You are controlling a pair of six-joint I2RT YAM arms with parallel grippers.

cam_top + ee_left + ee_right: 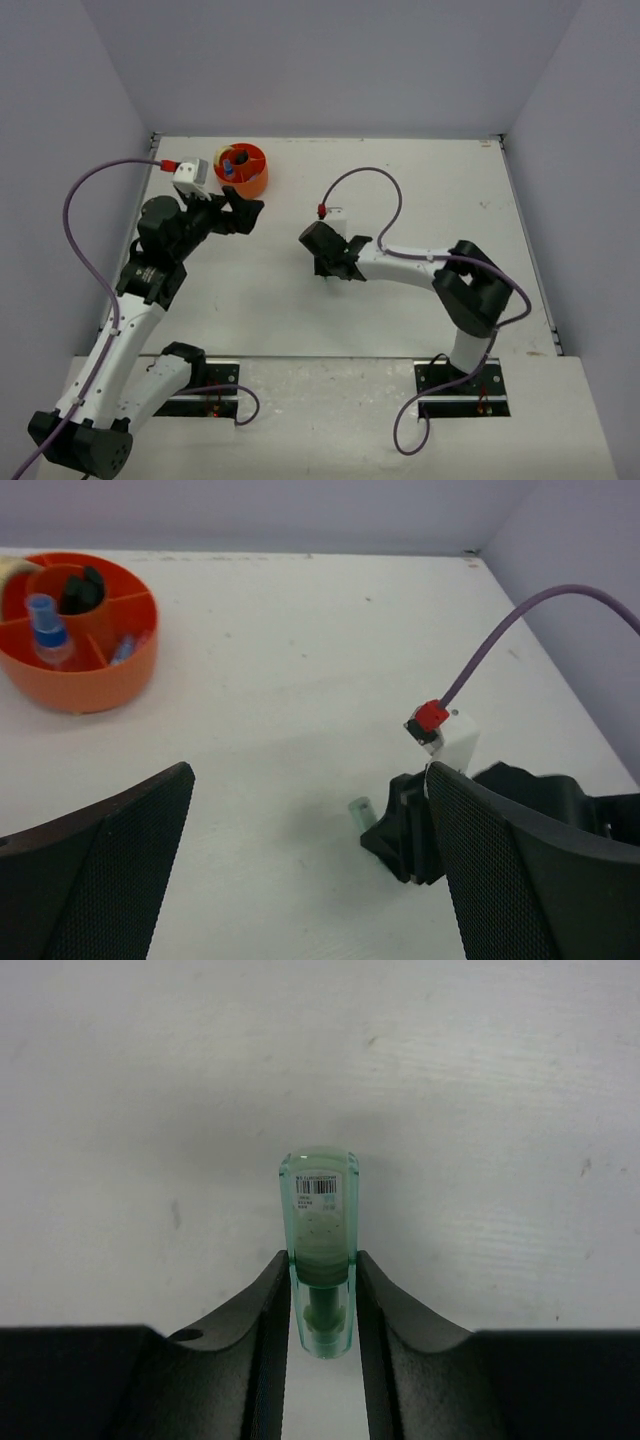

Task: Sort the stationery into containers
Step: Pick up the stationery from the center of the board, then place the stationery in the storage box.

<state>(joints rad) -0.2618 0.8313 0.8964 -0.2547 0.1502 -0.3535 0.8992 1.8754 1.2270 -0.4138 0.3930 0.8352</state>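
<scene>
A clear mint piece (320,1215) with a barcode label lies on the white table, and my right gripper (320,1265) has both fingers pressed against its sides. From the left wrist view its tip (359,809) pokes out beside the right gripper (410,830), which sits mid-table (331,270). My left gripper (245,215) hovers open and empty near the orange organiser (252,185), its fingers wide apart (310,775). The organiser (90,685) holds a blue-capped bottle (44,630), black highlighters (80,588) and pastel pieces (125,648) in separate compartments.
Purple cables (375,180) loop over the table from both wrists. Grey walls close in the back and both sides. The right arm (470,290) reaches across the table's near right area.
</scene>
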